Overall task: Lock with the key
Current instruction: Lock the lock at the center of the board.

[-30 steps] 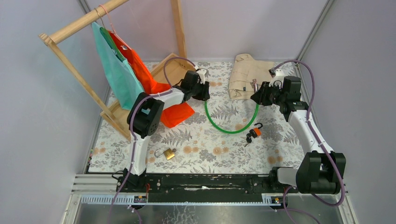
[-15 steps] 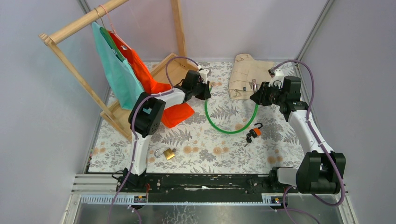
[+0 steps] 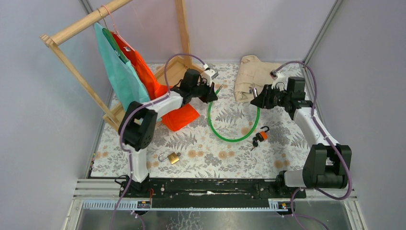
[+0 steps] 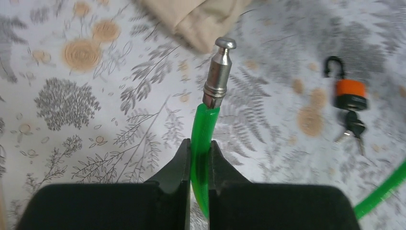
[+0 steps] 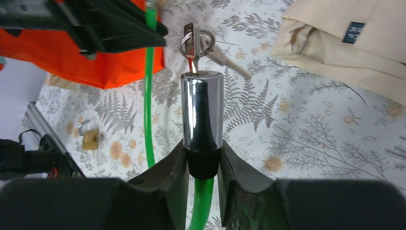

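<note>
Nearest the arm bases, a small brass padlock (image 3: 173, 157) lay on the flowered table (image 3: 206, 153), left of centre, well clear of both arms. Further in and to the right sat an orange padlock (image 3: 261, 136), a bunch of keys (image 3: 254, 143) hanging from its near end. Just beyond it curved the green cable (image 3: 230, 138), its loop sagging to the table and both ends lifted off it, one to each arm.

On the left, the left gripper (image 4: 200, 153) was pinched tight on the green cable, fingers pressed against both sides a little below the metal pin (image 4: 219, 72) that caps that end. The pin stuck out free past the fingertips.

Over on the right, the right gripper (image 5: 203, 155) was clamped around the black collar at the base of the chrome barrel (image 5: 201, 110), the cable's other end. A key (image 5: 191, 43) on a ring stood in the barrel's far end. Pin and barrel were held apart, open table between them.

At the far side lay a folded beige cloth (image 3: 256, 72), behind the right gripper. Far left, an orange cloth (image 3: 184, 115) and a teal cloth (image 3: 122, 72) hung from a wooden rack (image 3: 76, 26).
</note>
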